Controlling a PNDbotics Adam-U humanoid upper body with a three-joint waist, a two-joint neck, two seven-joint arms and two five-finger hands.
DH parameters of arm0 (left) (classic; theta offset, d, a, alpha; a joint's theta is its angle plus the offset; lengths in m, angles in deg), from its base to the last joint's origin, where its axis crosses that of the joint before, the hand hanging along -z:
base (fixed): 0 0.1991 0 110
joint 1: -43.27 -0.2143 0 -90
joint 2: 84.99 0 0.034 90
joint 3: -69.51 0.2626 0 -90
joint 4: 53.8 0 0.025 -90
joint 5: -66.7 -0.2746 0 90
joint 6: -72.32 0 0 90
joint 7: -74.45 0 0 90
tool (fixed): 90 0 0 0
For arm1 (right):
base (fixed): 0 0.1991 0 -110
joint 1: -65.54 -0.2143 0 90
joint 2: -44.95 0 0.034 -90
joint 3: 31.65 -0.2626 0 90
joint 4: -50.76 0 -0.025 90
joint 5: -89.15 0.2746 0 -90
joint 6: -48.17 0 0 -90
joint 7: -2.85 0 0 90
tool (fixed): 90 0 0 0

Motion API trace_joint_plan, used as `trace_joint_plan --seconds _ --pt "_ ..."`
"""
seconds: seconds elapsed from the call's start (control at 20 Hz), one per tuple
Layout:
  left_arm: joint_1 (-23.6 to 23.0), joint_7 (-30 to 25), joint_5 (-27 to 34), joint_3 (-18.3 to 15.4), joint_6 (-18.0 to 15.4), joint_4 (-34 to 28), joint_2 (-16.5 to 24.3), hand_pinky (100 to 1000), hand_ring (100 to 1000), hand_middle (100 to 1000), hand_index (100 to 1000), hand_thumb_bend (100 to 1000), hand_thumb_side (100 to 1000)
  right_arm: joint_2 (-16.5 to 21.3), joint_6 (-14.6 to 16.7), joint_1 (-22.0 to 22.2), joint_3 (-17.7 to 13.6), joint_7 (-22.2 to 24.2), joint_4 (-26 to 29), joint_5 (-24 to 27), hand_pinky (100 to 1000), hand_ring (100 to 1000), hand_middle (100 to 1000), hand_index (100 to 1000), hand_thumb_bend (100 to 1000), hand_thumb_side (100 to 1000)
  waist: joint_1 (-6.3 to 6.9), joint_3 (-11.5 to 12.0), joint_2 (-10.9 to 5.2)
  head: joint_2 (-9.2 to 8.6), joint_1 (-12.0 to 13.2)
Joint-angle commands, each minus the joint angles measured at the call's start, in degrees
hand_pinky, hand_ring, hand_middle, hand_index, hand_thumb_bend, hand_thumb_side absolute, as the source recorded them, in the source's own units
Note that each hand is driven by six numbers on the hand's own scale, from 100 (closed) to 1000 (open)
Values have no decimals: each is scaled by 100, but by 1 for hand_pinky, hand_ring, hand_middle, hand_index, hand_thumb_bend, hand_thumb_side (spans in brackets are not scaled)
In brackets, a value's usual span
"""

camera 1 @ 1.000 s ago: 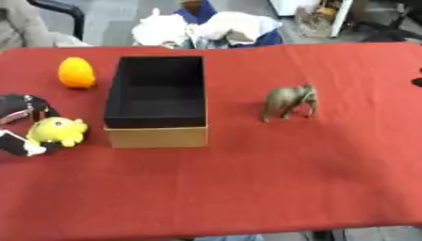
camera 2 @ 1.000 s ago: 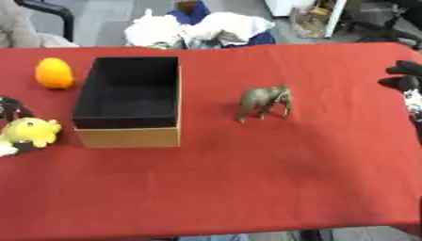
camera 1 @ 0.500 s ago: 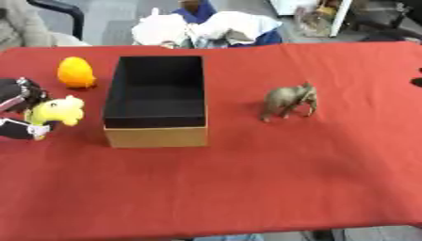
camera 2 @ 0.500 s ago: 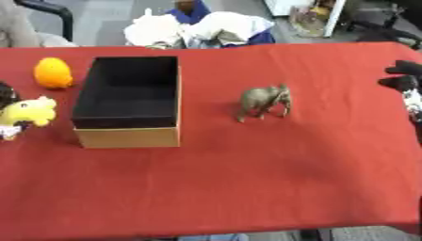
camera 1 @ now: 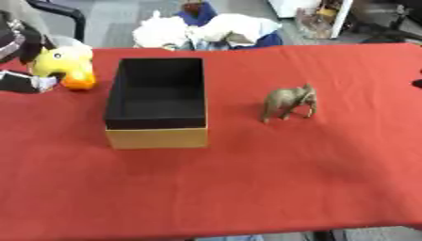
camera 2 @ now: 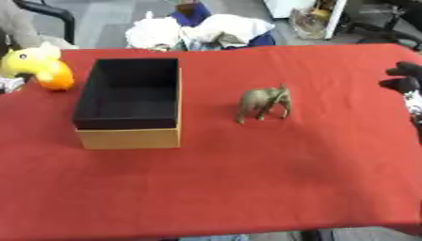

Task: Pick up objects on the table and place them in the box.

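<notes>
Now carrying the yellow plush duck toward the box.
Largest first: red-clothed worktop (camera 1: 247, 188); black-lined cardboard box (camera 1: 157, 101), empty; left hand (camera 1: 18, 81) curled round yellow plush duck (camera 1: 62, 63) left of it; small brown elephant figurine (camera 1: 288, 101) waits; right hand (camera 2: 404, 82), fingers unclear; next, probably over the opening.

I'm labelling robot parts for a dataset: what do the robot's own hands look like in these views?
The left robot hand shows at the left edge as black segments with silver-white parts. The right robot hand shows at the right edge as rounded black fingers, with a pale patch below them.
</notes>
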Motion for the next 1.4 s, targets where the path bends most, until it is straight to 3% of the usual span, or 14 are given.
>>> trace_joint_plan --seconds 0.05,0.6,0.75,0.9,1.05,1.15,1.25,1.4 --pt "283 -66 11 40 -40 -4 -112 339 252 259 423 167 133 76 8 -92 42 72 82 60 806 704 726 848 100 652 8 -52 -85 29 100" --pt "500 -69 -565 386 -497 222 -918 429 303 308 471 168 172 -6 -30 -215 150 206 140 113 807 705 725 848 100 654 41 -278 -26 29 290" --pt "417 -249 -786 518 -617 287 -1040 512 407 415 560 183 217 -15 -39 -212 151 214 148 117 807 705 725 848 100 654 47 -299 -18 26 294" --pt "360 -640 -1071 598 -776 344 -1100 623 543 574 736 276 266 -23 -47 -204 147 216 155 117 807 705 724 848 100 654 49 -295 -18 15 293" --pt "326 -912 -1250 586 -865 364 -1102 669 628 682 825 387 306 -32 -48 -204 152 226 158 118 807 705 723 847 100 654 40 -284 -16 9 273" --pt "318 -1002 -1334 560 -870 347 -1069 668 637 703 837 431 320 -30 -48 -197 143 218 155 117 807 705 723 847 100 654 33 -269 -17 10 266" --pt "308 -1004 -1337 531 -867 299 -1016 671 642 714 844 450 490 -31 -47 -193 136 211 154 116 807 705 723 848 100 654 28 -255 -17 0 257" --pt "291 -976 -1292 534 -842 208 -949 671 642 714 844 450 490 -32 -43 -191 134 210 154 112 807 705 723 848 100 654 25 -248 -16 -2 250"
